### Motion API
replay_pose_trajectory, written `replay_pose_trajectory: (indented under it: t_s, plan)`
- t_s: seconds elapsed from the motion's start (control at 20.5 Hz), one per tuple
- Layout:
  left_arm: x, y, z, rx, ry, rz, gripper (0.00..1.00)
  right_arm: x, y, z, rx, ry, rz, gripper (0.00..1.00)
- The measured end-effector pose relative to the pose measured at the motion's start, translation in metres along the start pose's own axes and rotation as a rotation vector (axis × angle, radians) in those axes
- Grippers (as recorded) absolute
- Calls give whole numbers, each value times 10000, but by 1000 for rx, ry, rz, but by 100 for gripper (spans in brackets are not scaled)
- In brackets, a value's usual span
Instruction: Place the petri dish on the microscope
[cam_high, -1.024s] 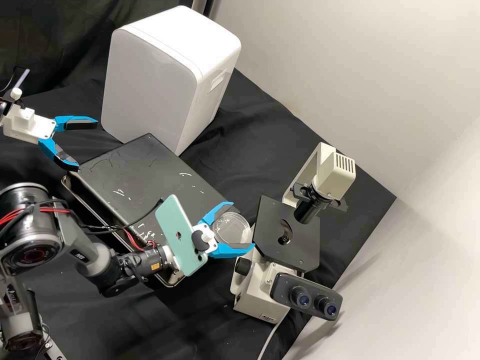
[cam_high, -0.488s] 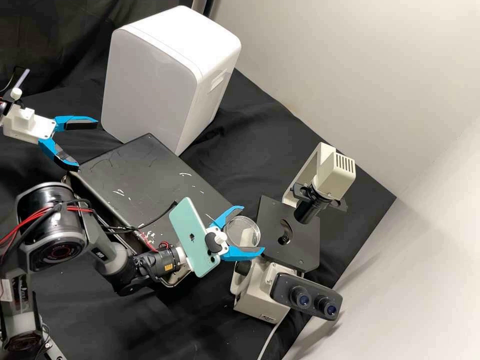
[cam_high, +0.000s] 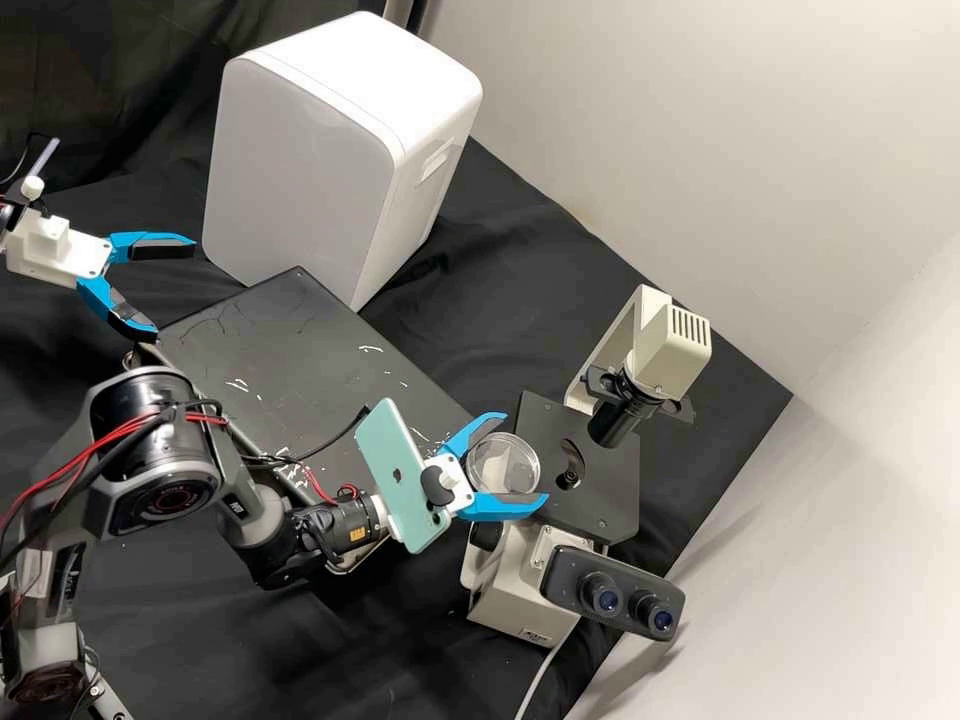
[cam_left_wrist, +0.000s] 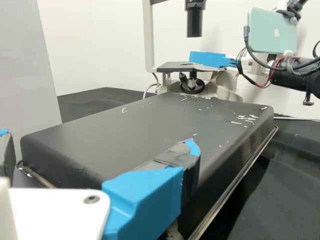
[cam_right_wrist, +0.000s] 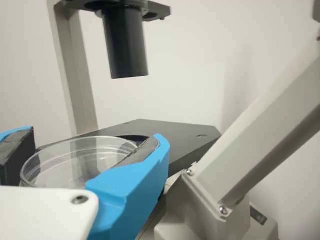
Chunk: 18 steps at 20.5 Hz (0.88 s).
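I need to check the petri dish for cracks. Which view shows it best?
The right wrist view: the petri dish is close up in the right hand, its clear rim plain against the microscope stage. The high view shows it whole but small. The left wrist view has it far off, edge-on.

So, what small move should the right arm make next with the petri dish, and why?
Probably move the petri dish a little more over the microscope's black stage, toward its opening under the dark tube, and only then lower it. The right gripper is shut on the dish, which is only at the stage's edge, short of the opening.
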Motion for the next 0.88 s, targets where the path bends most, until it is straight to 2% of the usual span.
replay_pose_trajectory:
  t_s: [0.2, 0.29, 0.44, 0.73, 0.88]
  plan:
    - [1, -2, -1, -1, 0, -1, 100, 93, 11, 46, -3, -3, 10, 0]
    - [1, -2, -1, -1, 0, -1, 100, 141, -1, 68, -28, -4, 9, 0]
    - [1, -2, -1, -1, 0, -1, 100, 210, -20, 109, -44, -8, 11, 0]
    - [4, 3, -3, -2, 0, 1, 100, 315, -73, 104, -64, -12, 30, 0]
    - [4, 3, -3, -7, 0, 1, 100, 343, -91, 92, -61, -12, 37, 0]
